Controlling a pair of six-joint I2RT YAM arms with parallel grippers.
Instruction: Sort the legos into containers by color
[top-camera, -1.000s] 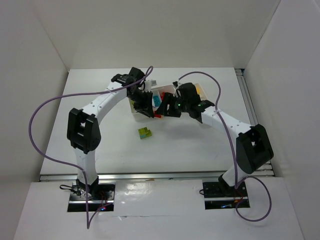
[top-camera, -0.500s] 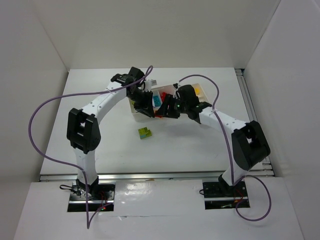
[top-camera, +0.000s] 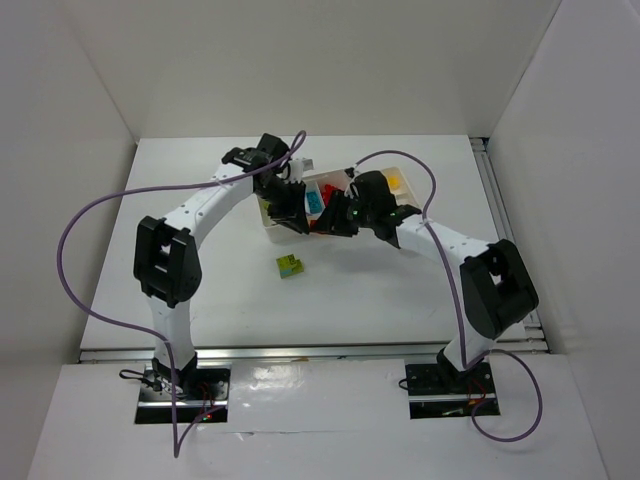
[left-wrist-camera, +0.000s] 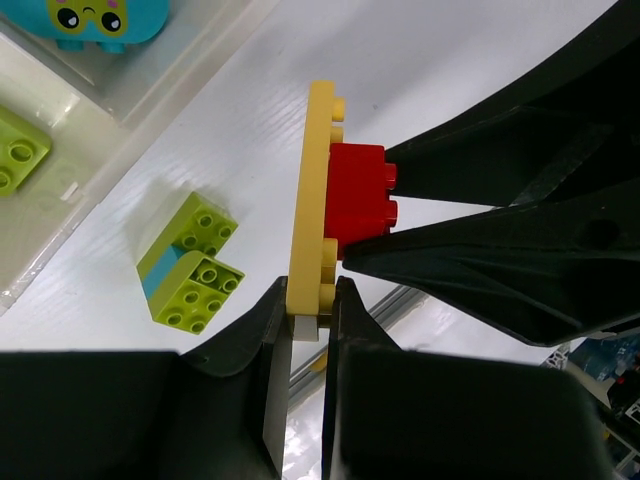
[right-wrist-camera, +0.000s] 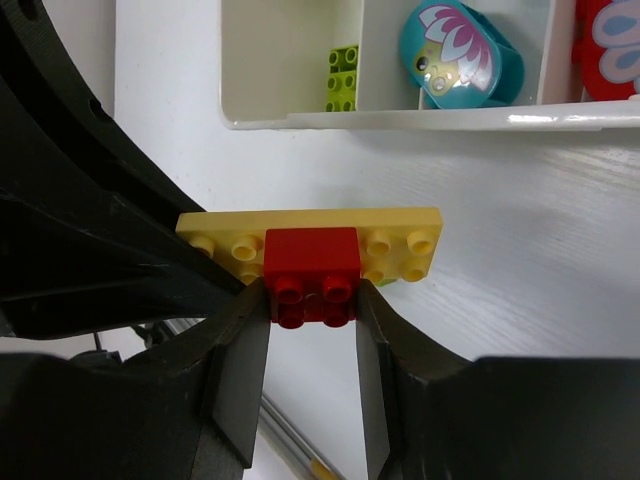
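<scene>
Yellow plate (right-wrist-camera: 310, 228) with red brick (right-wrist-camera: 312, 262) pressed onto its studded face, both at 6 o'clock of the white tray (right-wrist-camera: 290, 118). Left gripper (left-wrist-camera: 312, 310) is clamped on the plate's edge; right gripper (right-wrist-camera: 312, 300) is clamped on the red brick. Lime-and-teal stack (top-camera: 291, 266) lies on the table (top-camera: 380, 290) at 7 o'clock, apart. The tray holds a lime brick (right-wrist-camera: 343, 78) and a teal piece (right-wrist-camera: 460, 55) in adjacent compartments

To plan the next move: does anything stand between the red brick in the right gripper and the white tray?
Yes. The red brick, in the right gripper, is stuck on the yellow plate pinched by the left gripper; that plate lies between it and the white tray. Nothing else visible.
</scene>
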